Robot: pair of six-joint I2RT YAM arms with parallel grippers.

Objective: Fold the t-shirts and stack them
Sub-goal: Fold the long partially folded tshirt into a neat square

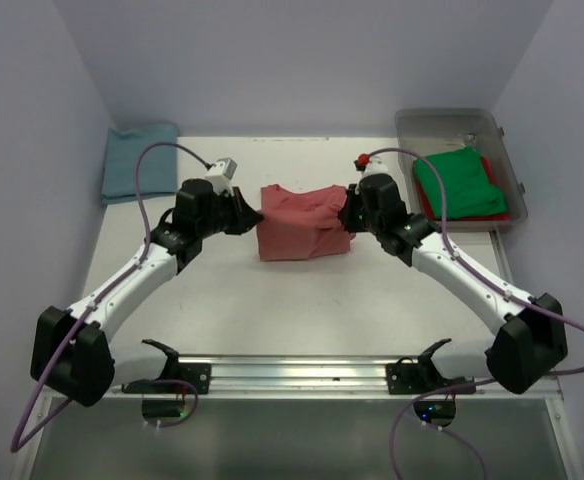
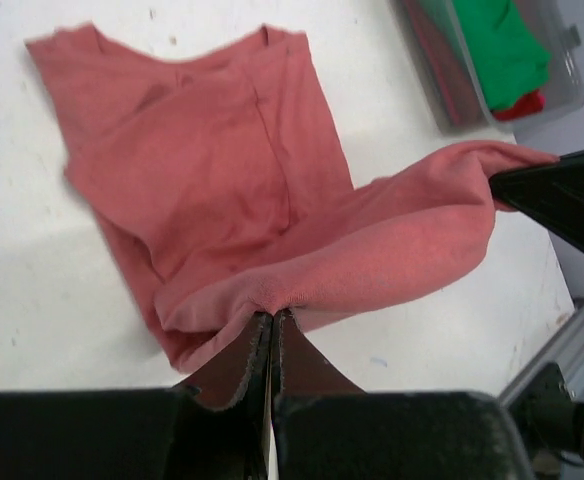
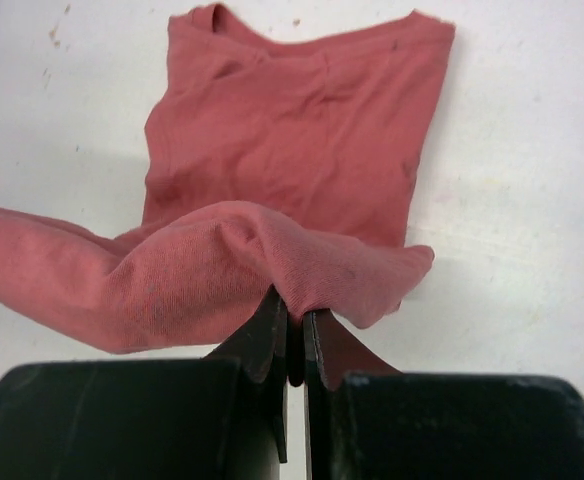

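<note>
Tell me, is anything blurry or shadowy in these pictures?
Top external: even, soft light, only faint shadows beneath the left arm. Left wrist: salmon-red shirt crisp, dark jaws near the lens slightly soft. Right wrist: lifted fold casts a soft shadow on the table.

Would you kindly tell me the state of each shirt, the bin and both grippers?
salmon-red t-shirt: partly lying flat, one edge lifted between both grippers.
teal-blue t-shirt: lying flat, apparently folded, untouched.
clear bin: open, no lid on, holding two shirts.
green t-shirt: bunched inside the bin, uppermost.
red t-shirt: in the bin, mostly under the green one.
left gripper: shut on salmon-red t-shirt.
right gripper: shut on salmon-red t-shirt.
</note>
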